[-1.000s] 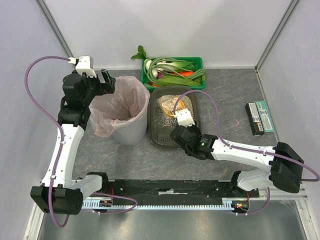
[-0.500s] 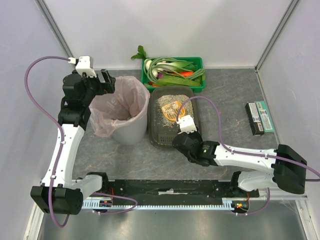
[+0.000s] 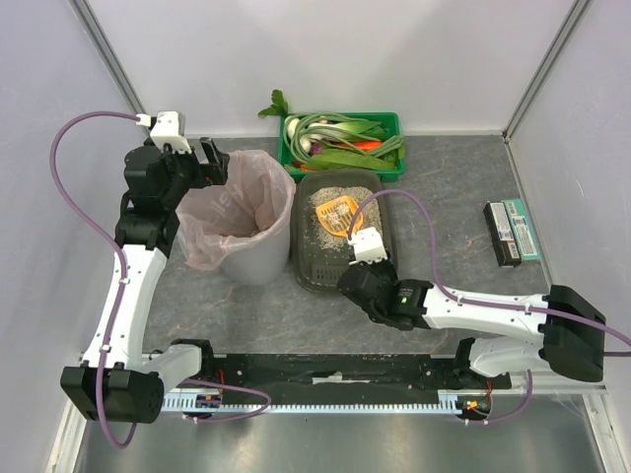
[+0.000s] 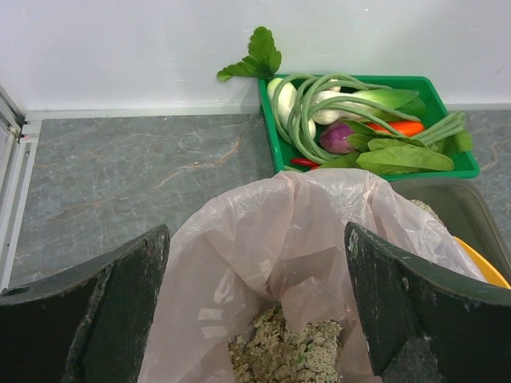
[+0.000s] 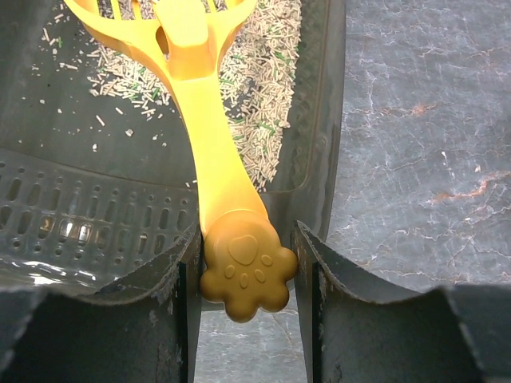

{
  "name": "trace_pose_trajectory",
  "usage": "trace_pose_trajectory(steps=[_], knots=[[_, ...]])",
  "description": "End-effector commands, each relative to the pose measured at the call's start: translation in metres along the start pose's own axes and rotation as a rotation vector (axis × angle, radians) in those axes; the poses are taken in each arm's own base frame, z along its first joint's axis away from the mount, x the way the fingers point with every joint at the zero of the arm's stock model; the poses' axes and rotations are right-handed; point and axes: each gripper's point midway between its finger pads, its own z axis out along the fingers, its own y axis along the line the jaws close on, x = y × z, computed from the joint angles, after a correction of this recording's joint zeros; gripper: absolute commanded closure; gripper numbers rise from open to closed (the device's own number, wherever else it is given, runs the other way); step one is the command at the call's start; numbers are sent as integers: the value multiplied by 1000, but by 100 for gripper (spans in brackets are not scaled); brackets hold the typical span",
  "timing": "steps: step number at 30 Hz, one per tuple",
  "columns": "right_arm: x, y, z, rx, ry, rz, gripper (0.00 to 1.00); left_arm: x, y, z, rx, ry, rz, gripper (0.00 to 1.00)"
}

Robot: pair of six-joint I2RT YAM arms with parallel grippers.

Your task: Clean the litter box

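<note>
The litter box is a dark grey tray right of the bin, with pale litter in its far half and a bare slotted floor nearer me. A yellow scoop lies head-down over the litter. My right gripper is shut on the scoop's paw-shaped handle end, just past the tray's near rim. My left gripper is open above the round bin's pink liner, a finger on each side of the bag's mouth. Clumped litter lies inside the bag.
A green crate of vegetables stands against the back wall, touching the tray's far end. Two flat boxes lie at the right. The grey bin stands close against the tray's left side. Side walls close in the table.
My right arm has moved only very slightly toward the near edge with the scoop, whose head now shows plainly over the litter. The left arm has not moved.
</note>
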Motion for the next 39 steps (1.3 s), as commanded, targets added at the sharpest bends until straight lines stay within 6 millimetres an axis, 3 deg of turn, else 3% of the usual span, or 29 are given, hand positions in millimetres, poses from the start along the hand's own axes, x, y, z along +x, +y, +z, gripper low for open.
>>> trace_pose_trajectory(steps=[1,4,5,8,10,11,12,14,15,16,18,20,21,22,24,25,26,27,28,31,34,38,39], knots=[[-17,16,-4,-72,-21,98,100,-14,-2,-3,12,-59,-9,4],[-17,-9,-1,72,-42,75,100,-14,-2,-2,12,-45,-10,4],[-19,-9,-1,68,-42,87,100,-15,-4,-3,21,-50,-12,4],[-19,24,-2,-98,-12,43,100,-14,-3,-4,17,-60,-12,4],[-13,7,1,21,11,9,100,-15,0,-3,3,-57,-2,4],[-18,-13,2,120,-21,19,100,-15,0,-3,2,-52,-3,4],[-15,-15,2,120,-14,26,100,-15,-1,-3,4,-52,-3,4],[-13,-1,0,10,-10,17,100,-17,-2,-5,8,-64,1,4],[-17,22,-2,-108,-13,37,100,-17,-2,-6,7,-66,-1,4],[-15,16,-1,-73,-8,58,100,-17,-1,-5,5,-64,0,4],[-16,-16,-1,86,-26,69,100,-16,-1,-4,4,-58,0,4],[-15,-5,-4,-11,-18,48,100,-18,-2,-6,10,-65,1,4],[-24,14,-4,-107,-42,80,100,-17,-2,-5,8,-62,0,4],[-19,17,-4,-123,-28,59,100,-17,-2,-5,9,-64,1,4],[-10,-12,-3,34,-13,84,100,-15,-2,-4,9,-58,0,4],[-9,-14,-4,34,-12,101,100,-15,-2,-4,10,-56,0,4],[1,0,-5,-48,17,88,100,-15,-2,-4,10,-57,0,4],[-7,18,-5,-145,-7,68,100,-15,-2,-4,11,-59,-2,4],[-3,19,-4,-135,2,54,100,-15,-2,-4,9,-58,-2,4],[-2,-20,-3,83,-1,62,100,-13,-2,-2,11,-53,-2,4],[-16,9,-6,-88,-19,34,100,-14,-2,-3,12,-57,-3,4],[-22,-25,-6,106,-50,73,100,-13,-1,-3,7,-53,-1,4],[-20,-4,-9,-15,-22,85,100,-14,-1,-3,5,-55,-1,4]])
